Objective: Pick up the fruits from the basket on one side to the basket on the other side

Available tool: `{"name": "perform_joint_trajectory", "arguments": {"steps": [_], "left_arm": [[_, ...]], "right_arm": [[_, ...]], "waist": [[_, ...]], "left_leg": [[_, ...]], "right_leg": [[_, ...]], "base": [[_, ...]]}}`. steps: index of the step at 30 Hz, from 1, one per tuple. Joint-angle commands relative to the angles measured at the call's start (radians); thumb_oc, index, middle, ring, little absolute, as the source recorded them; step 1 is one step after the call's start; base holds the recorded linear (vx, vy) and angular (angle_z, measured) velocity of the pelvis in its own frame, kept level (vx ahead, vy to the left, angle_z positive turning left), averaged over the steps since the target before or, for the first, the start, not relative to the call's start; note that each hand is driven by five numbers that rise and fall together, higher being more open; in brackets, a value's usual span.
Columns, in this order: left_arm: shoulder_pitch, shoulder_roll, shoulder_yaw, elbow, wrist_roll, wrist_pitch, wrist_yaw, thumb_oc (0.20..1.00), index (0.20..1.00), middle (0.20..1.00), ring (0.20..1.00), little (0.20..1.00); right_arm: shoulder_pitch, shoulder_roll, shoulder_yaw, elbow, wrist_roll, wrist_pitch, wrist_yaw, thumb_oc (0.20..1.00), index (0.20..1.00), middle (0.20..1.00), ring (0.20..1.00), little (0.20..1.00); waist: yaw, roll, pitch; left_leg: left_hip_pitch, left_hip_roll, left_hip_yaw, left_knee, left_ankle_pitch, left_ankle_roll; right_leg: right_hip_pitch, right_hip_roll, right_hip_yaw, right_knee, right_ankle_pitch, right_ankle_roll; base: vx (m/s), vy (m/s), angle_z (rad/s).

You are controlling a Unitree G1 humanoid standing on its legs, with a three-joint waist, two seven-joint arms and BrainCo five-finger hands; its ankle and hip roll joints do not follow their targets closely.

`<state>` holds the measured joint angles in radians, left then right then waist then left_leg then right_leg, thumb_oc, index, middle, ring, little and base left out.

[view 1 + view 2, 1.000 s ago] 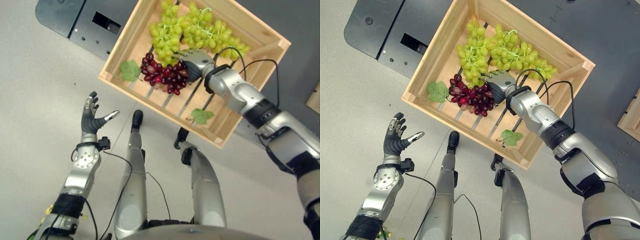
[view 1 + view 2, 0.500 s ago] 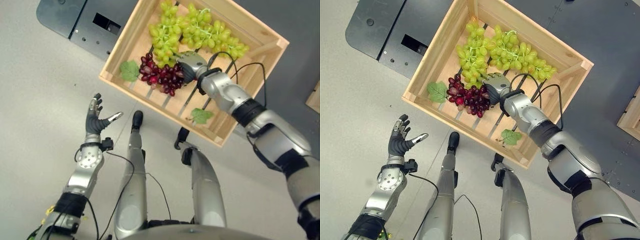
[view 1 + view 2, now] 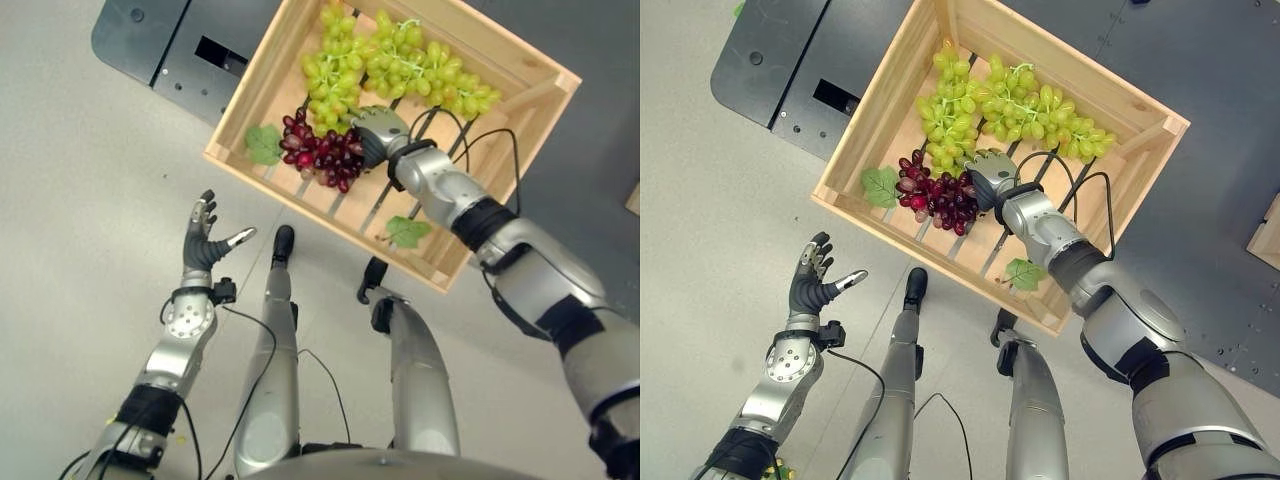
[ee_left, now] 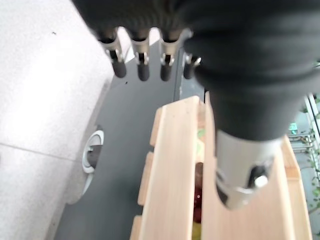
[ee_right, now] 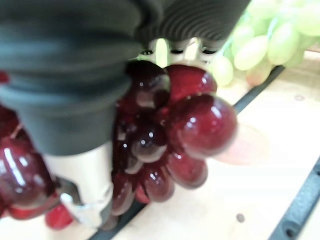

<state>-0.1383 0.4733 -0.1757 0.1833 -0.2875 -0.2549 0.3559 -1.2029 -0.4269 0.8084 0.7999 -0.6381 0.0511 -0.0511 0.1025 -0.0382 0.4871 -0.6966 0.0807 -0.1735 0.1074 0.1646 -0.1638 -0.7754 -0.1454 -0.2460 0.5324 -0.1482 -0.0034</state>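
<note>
- your right hand [image 3: 372, 130] is inside the wooden crate [image 3: 536, 84], fingers curled round the red grape bunch [image 3: 322, 155].
- tighten near the stem, then lift straight up, clear of the green grapes [image 3: 400, 62].
- your left hand [image 3: 204, 241] hangs spread wide above the floor.

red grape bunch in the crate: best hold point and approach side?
Grip the red grape bunch around its end nearest the right hand, coming from above: it lies flat on the wooden crate slats, with green grapes crowding the far side.
</note>
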Motion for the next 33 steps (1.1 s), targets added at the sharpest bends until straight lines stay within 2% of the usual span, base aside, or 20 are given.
{"name": "perform_joint_trajectory", "arguments": {"steps": [1, 2, 6, 15, 24, 26, 27, 30, 33], "left_arm": [[-0.030, 0.021, 0.013, -0.043, 0.038, -0.040, 0.016, 1.000, 1.000, 1.000, 1.000, 1.000], [-0.031, 0.019, 0.012, -0.042, 0.036, -0.040, 0.015, 1.000, 1.000, 1.000, 1.000, 1.000], [-0.028, 0.015, 0.006, -0.043, 0.026, -0.045, 0.016, 1.000, 1.000, 1.000, 1.000, 1.000], [-0.033, 0.009, 0.001, -0.043, 0.025, -0.043, 0.012, 1.000, 1.000, 1.000, 1.000, 1.000], [-0.018, 0.003, 0.009, -0.046, 0.013, -0.043, 0.001, 1.000, 1.000, 1.000, 1.000, 1.000], [-0.010, 0.005, 0.023, -0.050, 0.015, -0.037, -0.002, 1.000, 1.000, 1.000, 1.000, 1.000], [-0.014, 0.007, 0.030, -0.050, 0.016, -0.034, -0.003, 1.000, 1.000, 1.000, 1.000, 1.000], [-0.005, 0.009, 0.047, -0.056, 0.007, -0.024, -0.020, 1.000, 1.000, 1.000, 1.000, 1.000], [0.007, 0.012, 0.056, -0.060, -0.024, -0.023, -0.054, 1.000, 1.000, 1.000, 1.000, 1.000]], "right_arm": [[0.053, 0.017, 0.058, 0.063, -0.001, 0.004, 0.044, 0.464, 0.464, 0.464, 0.464, 0.464], [0.058, 0.017, 0.063, 0.076, -0.003, 0.004, 0.039, 0.200, 0.200, 0.200, 0.200, 0.200], [0.080, 0.039, 0.066, 0.122, -0.011, 0.011, 0.051, 0.200, 0.200, 0.200, 0.200, 0.200], [0.096, 0.037, 0.053, 0.130, 0.019, 0.010, 0.047, 0.200, 0.200, 0.200, 0.200, 0.200], [0.112, 0.032, 0.011, 0.127, 0.117, 0.003, 0.044, 0.200, 0.200, 0.200, 0.200, 0.200], [0.115, -0.003, -0.010, 0.039, 0.167, -0.001, 0.061, 0.200, 0.200, 0.200, 0.200, 0.200], [0.111, -0.015, -0.022, -0.015, 0.202, -0.008, 0.070, 0.200, 0.200, 0.200, 0.200, 0.200], [0.146, -0.021, -0.105, -0.118, 0.454, -0.022, 0.096, 0.200, 0.200, 0.200, 0.200, 0.200], [0.187, -0.035, -0.181, -0.170, 0.800, -0.060, 0.132, 0.200, 0.200, 0.200, 0.200, 0.200]], "waist": [[0.013, -0.039, 0.033], [0.015, -0.038, 0.033], [0.016, -0.028, 0.033], [0.012, -0.027, 0.033], [0.012, -0.028, 0.033], [0.009, -0.035, 0.033], [0.006, -0.040, 0.033], [0.002, -0.053, 0.033], [0.006, -0.056, 0.033]], "left_leg": [[0.074, -0.044, -0.008, 0.012, -0.095, 0.075], [0.072, -0.044, -0.009, 0.012, -0.095, 0.075], [0.077, -0.045, -0.012, 0.008, -0.100, 0.076], [0.084, -0.048, -0.011, 0.010, -0.102, 0.078], [0.100, -0.050, -0.009, 0.003, -0.100, 0.078], [0.110, -0.048, -0.005, -0.001, -0.099, 0.077], [0.106, -0.046, -0.004, -0.002, -0.091, 0.076], [0.128, -0.045, 0.002, -0.005, -0.096, 0.073], [0.144, -0.046, 0.004, -0.008, -0.092, 0.069]], "right_leg": [[0.039, -0.016, 0.006, -0.129, 0.075, 0.122], [0.037, -0.016, 0.005, -0.128, 0.075, 0.123], [0.036, -0.018, 0.005, -0.117, 0.063, 0.124], [0.043, -0.019, 0.007, -0.118, 0.066, 0.126], [0.057, -0.024, 0.007, -0.120, 0.068, 0.127], [0.062, -0.024, 0.007, -0.121, 0.071, 0.128], [0.059, -0.022, 0.007, -0.126, 0.081, 0.127], [0.079, -0.024, 0.010, -0.128, 0.076, 0.126], [0.096, -0.028, 0.007, -0.130, 0.078, 0.125]], "base": [[0.00, 0.000, 0.00], [0.00, 0.000, 0.00], [0.00, 0.000, 0.00], [0.00, 0.001, 0.00], [0.00, 0.000, 0.00], [0.00, 0.000, 0.00], [0.00, 0.000, 0.00], [0.00, -0.004, 0.02], [0.00, 0.000, 0.00]]}}
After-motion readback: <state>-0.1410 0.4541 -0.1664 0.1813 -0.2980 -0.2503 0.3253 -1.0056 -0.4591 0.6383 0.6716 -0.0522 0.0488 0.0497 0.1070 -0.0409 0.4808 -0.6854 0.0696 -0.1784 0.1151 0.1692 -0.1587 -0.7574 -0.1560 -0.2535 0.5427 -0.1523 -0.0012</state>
